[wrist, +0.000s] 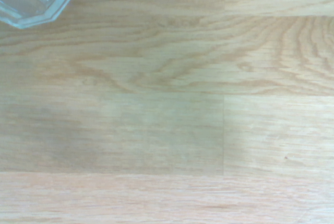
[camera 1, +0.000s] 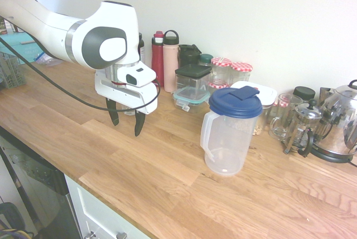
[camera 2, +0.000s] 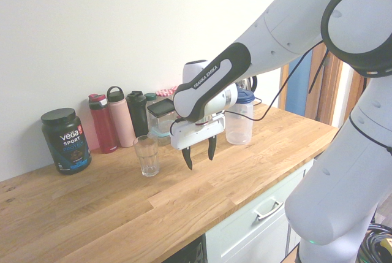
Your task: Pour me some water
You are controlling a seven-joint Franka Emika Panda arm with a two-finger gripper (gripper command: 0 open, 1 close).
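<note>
On the wooden kitchen surface [camera 1: 167, 166], gripper [camera 1: 125, 121] spread open and empty between glass [camera 2: 146, 156] and blue-lidded pitcher [camera 1: 230, 130] standing well apart near the wall jars, likely to clip the nearby glass if swung carelessly away from the pitcher handle

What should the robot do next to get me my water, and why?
Probably move the tool sideways to the pitcher and take its handle. The tool hangs open and empty above the bare counter, beside the empty glass. The blue-lidded pitcher stands apart from it, untouched, so nothing can be poured until it is picked up.
</note>
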